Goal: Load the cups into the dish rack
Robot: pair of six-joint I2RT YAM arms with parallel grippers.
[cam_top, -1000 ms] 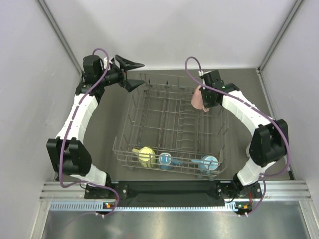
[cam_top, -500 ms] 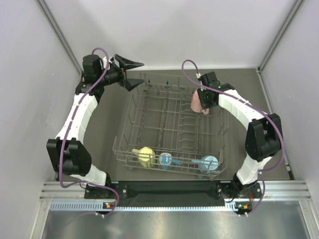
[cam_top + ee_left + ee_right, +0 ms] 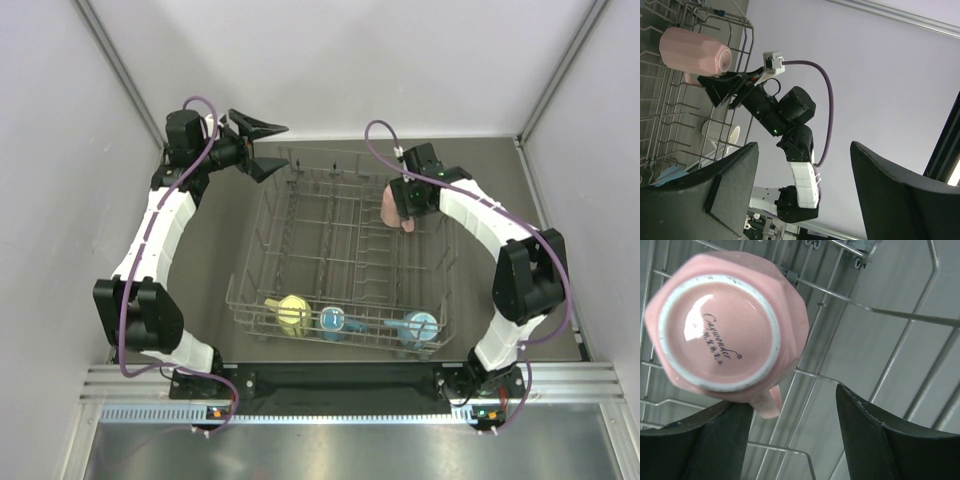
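One change: the right claw (image 3: 795, 437) has opened beside the pink mug (image 3: 722, 325).

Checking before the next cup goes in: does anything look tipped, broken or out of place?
Nothing stands out. The pink ceramic mug sits base up at the far right of the grey wire dish rack, the right gripper open next to it; no breakage shows.

Right gripper (image 3: 792, 435): over the far right part of the dish rack (image 3: 245, 296).
Far mug (image 3: 720, 325): in rack, directly under right gripper.
Near mugs (image 3: 293, 314) (image 3: 332, 321) (image 3: 418, 328): in rack's front row, well apart from both grippers.
Left gripper (image 3: 262, 147): outside rack's far left corner.
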